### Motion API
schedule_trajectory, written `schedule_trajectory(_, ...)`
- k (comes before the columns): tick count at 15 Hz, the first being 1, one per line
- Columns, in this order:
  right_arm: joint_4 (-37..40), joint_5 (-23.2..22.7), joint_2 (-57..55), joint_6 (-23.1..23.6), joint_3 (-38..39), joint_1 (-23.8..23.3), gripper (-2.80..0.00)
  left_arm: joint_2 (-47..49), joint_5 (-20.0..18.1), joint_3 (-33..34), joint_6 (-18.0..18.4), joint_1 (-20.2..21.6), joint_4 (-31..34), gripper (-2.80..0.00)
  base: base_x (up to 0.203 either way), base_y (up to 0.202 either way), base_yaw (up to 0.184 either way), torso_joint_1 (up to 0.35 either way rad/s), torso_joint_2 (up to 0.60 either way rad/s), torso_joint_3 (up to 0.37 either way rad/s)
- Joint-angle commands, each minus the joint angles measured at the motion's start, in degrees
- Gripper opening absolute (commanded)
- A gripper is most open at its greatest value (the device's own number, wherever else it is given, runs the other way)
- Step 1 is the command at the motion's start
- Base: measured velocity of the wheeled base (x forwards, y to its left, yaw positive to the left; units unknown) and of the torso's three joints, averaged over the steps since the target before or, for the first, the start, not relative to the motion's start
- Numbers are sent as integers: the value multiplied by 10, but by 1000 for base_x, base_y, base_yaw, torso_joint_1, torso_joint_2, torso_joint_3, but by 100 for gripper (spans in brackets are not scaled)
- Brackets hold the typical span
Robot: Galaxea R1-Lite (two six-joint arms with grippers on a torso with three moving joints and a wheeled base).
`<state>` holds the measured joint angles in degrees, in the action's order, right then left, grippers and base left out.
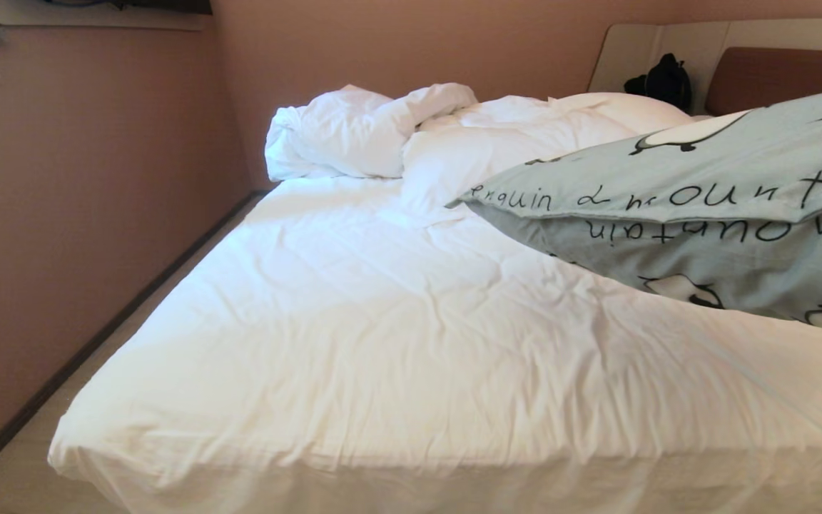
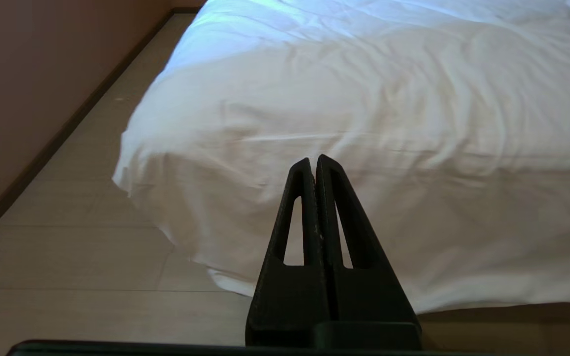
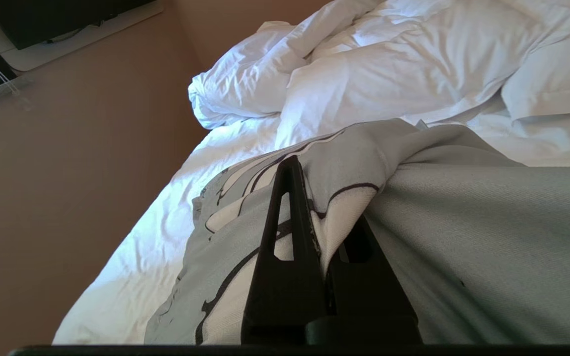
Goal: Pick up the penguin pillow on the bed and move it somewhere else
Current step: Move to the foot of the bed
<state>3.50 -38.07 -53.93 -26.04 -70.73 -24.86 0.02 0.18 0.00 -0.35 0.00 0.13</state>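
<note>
The penguin pillow (image 1: 703,207) is pale blue-grey with penguin prints and dark lettering. It hangs tilted over the right side of the bed (image 1: 382,343), its lower corner pointing toward the middle. In the right wrist view my right gripper (image 3: 308,165) is shut on a bunched fold of the penguin pillow (image 3: 463,237); one finger is buried under the cloth. My left gripper (image 2: 313,158) is shut and empty, low down beside the foot corner of the bed (image 2: 413,99). Neither arm shows in the head view.
A crumpled white duvet (image 1: 382,135) lies heaped at the far end, with a white pillow (image 3: 552,74) beside it. A dark object (image 1: 661,80) sits by the brown headboard (image 1: 775,75). A wall (image 1: 61,178) and a narrow strip of floor (image 1: 18,457) run along the bed's left side.
</note>
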Motion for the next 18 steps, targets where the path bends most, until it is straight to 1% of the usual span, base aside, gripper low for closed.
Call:
schedule_trajectory(1, 0, -6, 1, -2, 1, 1, -280, 0, 0, 1, 0, 0, 0, -280, 0, 192, -1, 5, 2, 0)
schedule_trajectory(10, 0, -16, 4, -2, 4, 1, -280, 0, 0, 1, 0, 0, 0, -280, 0, 187, -1, 2, 2, 2)
schedule_trajectory(11, 0, -16, 3, -2, 6, 1, -280, 0, 1, 1, 0, 0, 0, -280, 0, 89, 1, 5, 2, 4)
schedule_trajectory(13, 0, -24, 2, -2, 7, 1, -280, 0, 0, 1, 0, 0, 0, -280, 0, 0, 0, 0, 0, 0)
schedule_trajectory(18, 0, -26, -4, -2, 7, 2, -280, 0, 0, 1, 0, 0, 0, -280, 0, 0, 0, 0, 0, 0)
